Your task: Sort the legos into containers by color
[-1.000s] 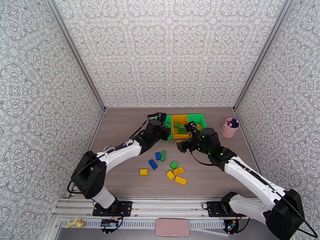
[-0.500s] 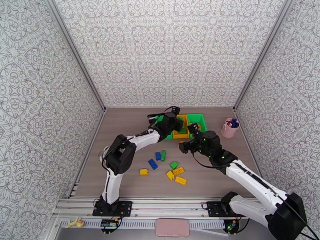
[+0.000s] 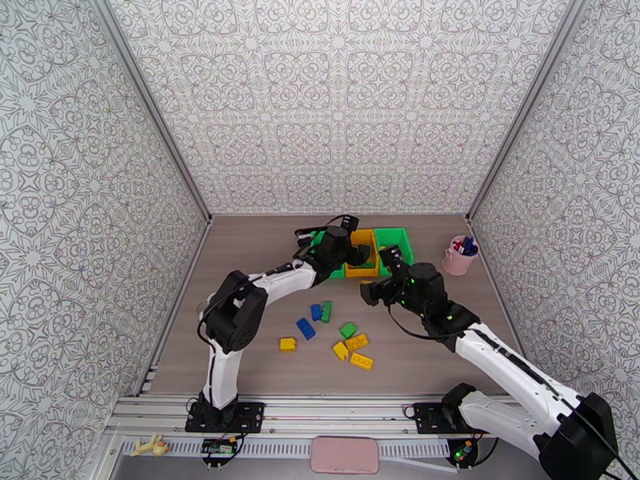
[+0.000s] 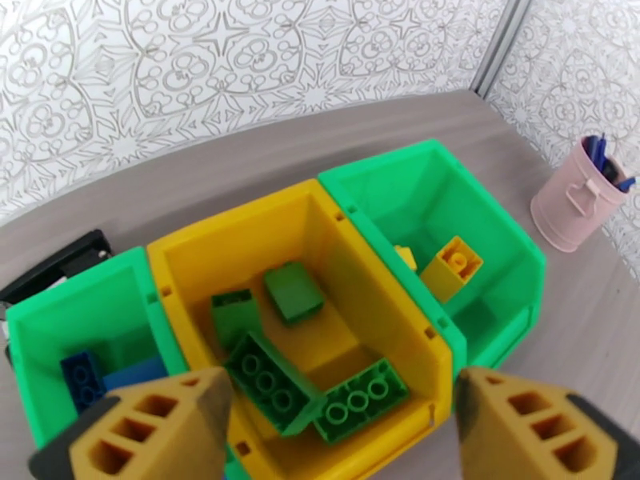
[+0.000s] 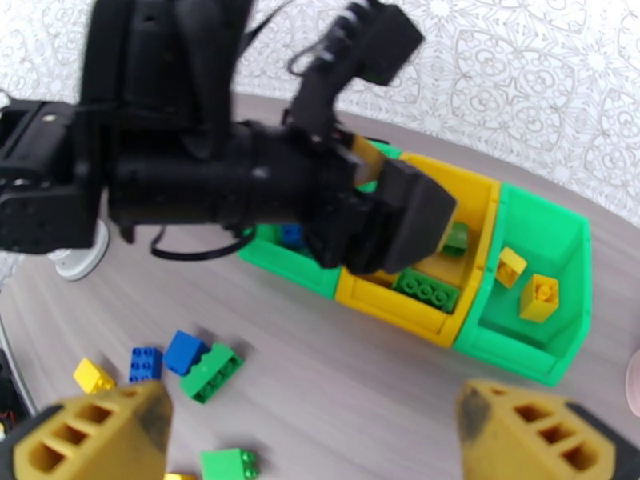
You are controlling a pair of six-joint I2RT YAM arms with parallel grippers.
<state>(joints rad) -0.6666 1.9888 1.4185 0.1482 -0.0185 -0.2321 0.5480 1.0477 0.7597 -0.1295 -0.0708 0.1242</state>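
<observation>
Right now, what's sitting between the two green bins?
The yellow bin, holding green bricks, flush between the left green bin and the right green bin, as the left wrist view shows.

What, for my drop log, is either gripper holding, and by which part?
Nothing. The left gripper, jaws open, hangs empty above the yellow bin; the right gripper is open and empty.

In the top view the left arm (image 3: 276, 282) rises from its base at lower left, folds sharply at the elbow and stretches toward the centre of the frame. The left gripper (image 4: 340, 430) points downward, its yellow fingers (image 4: 152, 430) sitting at the bottom corners of the wrist view, wide apart with nothing between them. The right arm (image 3: 504, 366) reaches diagonally from lower right toward centre. The right gripper (image 5: 316, 434) is likewise spread wide and empty.
</observation>
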